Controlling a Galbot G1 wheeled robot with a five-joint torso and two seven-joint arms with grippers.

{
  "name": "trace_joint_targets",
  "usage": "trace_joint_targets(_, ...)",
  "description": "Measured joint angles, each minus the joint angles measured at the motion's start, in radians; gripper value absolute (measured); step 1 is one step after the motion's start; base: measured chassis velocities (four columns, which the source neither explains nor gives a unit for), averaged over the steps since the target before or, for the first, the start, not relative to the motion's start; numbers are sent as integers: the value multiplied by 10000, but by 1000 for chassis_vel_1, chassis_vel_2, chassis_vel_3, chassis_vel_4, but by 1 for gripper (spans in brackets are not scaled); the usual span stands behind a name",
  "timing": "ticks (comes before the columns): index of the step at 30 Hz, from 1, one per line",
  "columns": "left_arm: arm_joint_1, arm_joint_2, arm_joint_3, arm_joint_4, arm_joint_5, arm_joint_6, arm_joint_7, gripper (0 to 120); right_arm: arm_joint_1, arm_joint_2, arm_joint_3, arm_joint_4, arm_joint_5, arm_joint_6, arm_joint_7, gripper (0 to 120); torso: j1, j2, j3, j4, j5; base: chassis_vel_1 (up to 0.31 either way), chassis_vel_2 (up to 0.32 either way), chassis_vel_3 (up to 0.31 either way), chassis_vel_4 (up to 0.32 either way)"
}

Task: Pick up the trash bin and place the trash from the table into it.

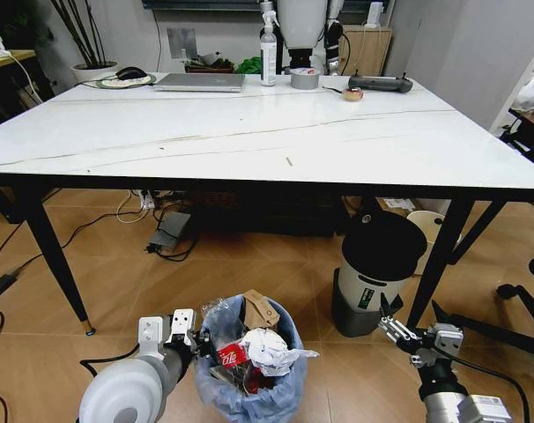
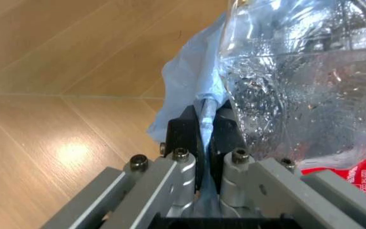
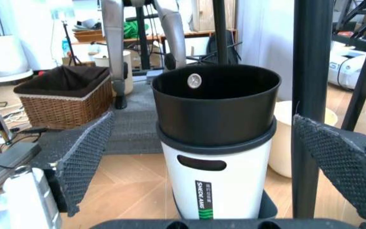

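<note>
The trash bin (image 1: 249,388), lined with a crinkled light-blue bag, is low in front of the table (image 1: 249,132), between my two arms. Inside it lies trash: torn brown cardboard (image 1: 260,310), crumpled white paper (image 1: 267,348) and a red wrapper (image 1: 233,354). My left gripper (image 1: 199,342) is shut on the bin's left rim. In the left wrist view the left gripper (image 2: 205,126) pinches the rim and the blue bag (image 2: 189,86) between its black pads. My right gripper (image 1: 411,314) hangs open to the bin's right with nothing in it, and in its wrist view the right gripper (image 3: 215,157) faces the black-and-white cylinder.
A black-and-white cylinder bin (image 1: 373,273) stands by the table's right front leg (image 1: 436,264). A laptop (image 1: 201,82), spray bottle (image 1: 268,53), grey tape roll (image 1: 304,78) and a tiny scrap (image 1: 289,161) are on the table. Cables (image 1: 166,233) lie under it. A wicker basket (image 3: 65,95) stands farther back.
</note>
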Motion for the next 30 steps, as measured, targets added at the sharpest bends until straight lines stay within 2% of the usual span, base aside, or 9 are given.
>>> trace_joint_targets(21,-17,-28,-3,75,37,0,11,0,-18,-11,51,-11,-43,72,-3,100,-198,-817,-618,1,0,0,0,0,0)
trace_joint_targets(26,-61,-79,-35,315,119,0,6,0,-22,-19,60,-19,-29,105,6,100,-236,-1044,-805,0,0,0,0,0,0)
trace_joint_targets(30,-71,-136,-161,572,211,0,-26,0,-9,-34,58,-23,-13,127,17,100,-237,-1098,-861,0,0,0,0,0,0)
